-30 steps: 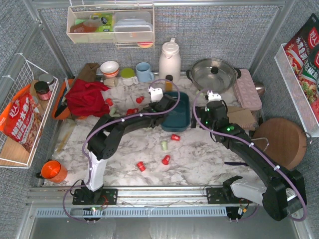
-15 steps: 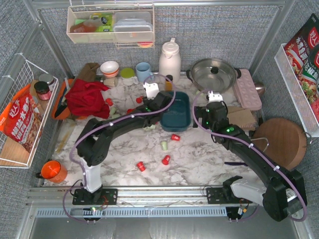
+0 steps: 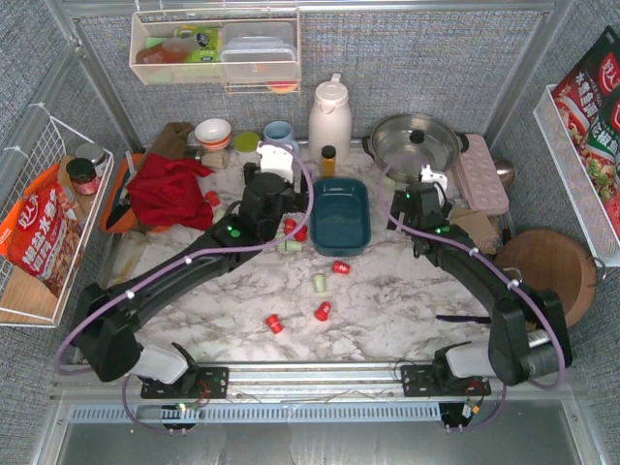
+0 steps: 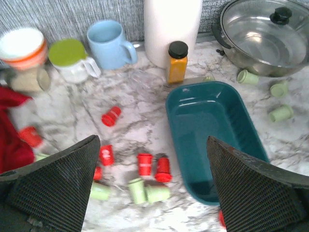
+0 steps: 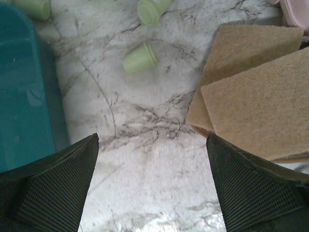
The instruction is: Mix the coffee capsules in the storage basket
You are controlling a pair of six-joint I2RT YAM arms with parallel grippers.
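Nearest me a few red and green coffee capsules (image 3: 323,311) lie scattered on the marble table (image 3: 407,300); further out a tight cluster sits just left of the teal storage basket (image 3: 341,215), which looks empty, with more green ones to its right. My left jaws hang wide apart and empty above that cluster, my right jaws likewise over bare table between basket and tan pads (image 5: 251,87). The capsules lie on their sides, crowded, so a careless closing could pinch two or roll one away, and a shove could push the basket into the orange bottle (image 4: 177,63) at its far end.
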